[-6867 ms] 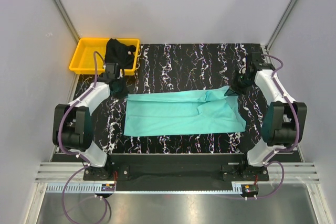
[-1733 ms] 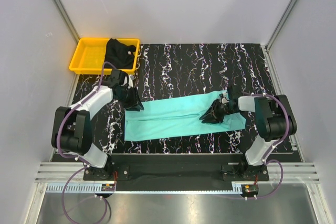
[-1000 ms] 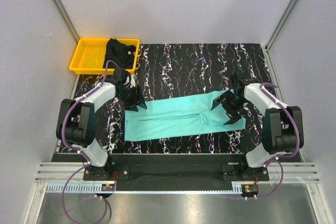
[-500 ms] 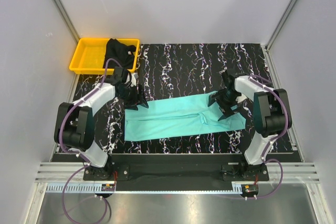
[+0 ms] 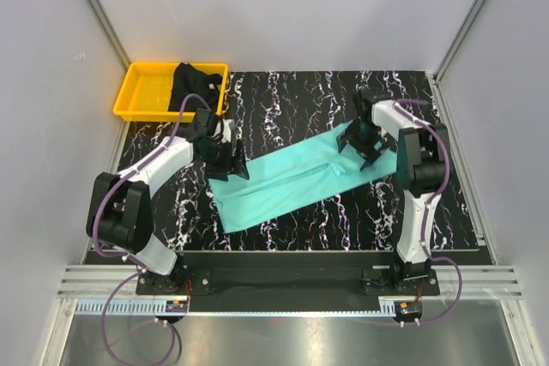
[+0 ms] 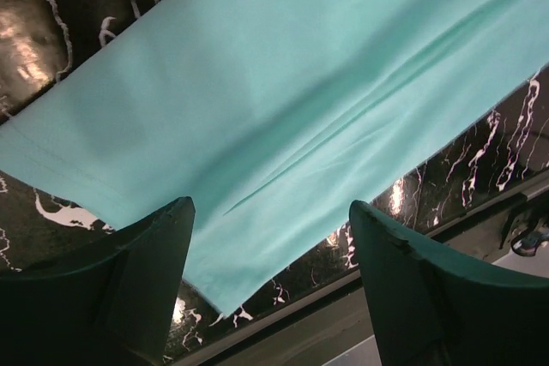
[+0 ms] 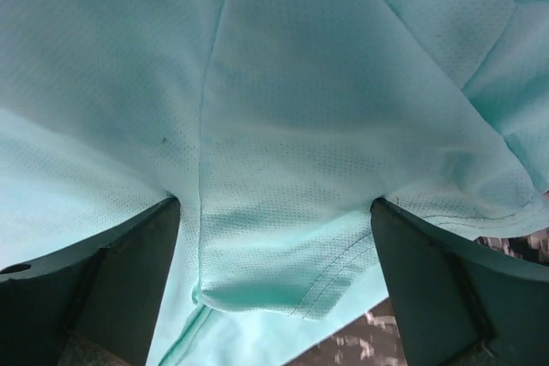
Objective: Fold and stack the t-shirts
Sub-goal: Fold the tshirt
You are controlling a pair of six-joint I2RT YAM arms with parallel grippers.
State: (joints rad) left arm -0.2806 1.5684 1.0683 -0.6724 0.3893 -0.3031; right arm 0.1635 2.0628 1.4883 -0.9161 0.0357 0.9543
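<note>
The turquoise t-shirt (image 5: 283, 179) lies folded into a long strip, slanting from the near left to the far right of the marbled table. My left gripper (image 5: 230, 163) hovers open over its left end. In the left wrist view the cloth (image 6: 283, 83) runs under the left gripper (image 6: 270, 205) with nothing held. My right gripper (image 5: 362, 139) stands wide open at the strip's far right end. Its fingertips (image 7: 163, 220) rest on the mesh cloth (image 7: 283, 83), with a sleeve hem between them. The black t-shirt (image 5: 196, 83) lies crumpled in the yellow tray.
The yellow tray (image 5: 144, 93) sits at the table's far left corner, just behind my left arm. Grey walls and metal frame posts close in the sides and back. The table's near edge (image 6: 360, 315) shows below the left fingers.
The turquoise strip has swung from level to slanted, its right end moving back with my right gripper. My left gripper's jaws have spread wider and shifted slightly right.
</note>
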